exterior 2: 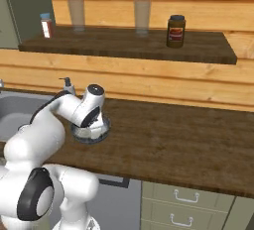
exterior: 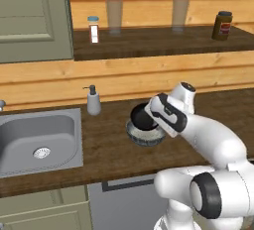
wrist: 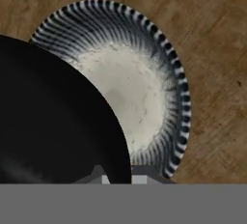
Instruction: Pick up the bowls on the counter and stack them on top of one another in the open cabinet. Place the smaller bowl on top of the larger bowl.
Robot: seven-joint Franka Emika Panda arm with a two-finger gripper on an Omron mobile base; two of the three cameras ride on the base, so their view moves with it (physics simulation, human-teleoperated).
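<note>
- While clamped on the small black bowl (wrist: 53,121), pincer (wrist: 118,175) hovers over the grey bowl (wrist: 144,88).
- Grey bowl on worktop (exterior: 109,149), at four o'clock from soap dispenser (exterior: 93,101).

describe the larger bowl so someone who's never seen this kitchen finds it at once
Start at the steel sink set in the dark wooden counter; going right past the soap dispenser, the larger bowl sits on the worktop under the robot's hand. It is wide and shallow, with a ribbed dark grey rim and whitish speckled inside, unlike the plain glossy black smaller bowl above it.
</note>
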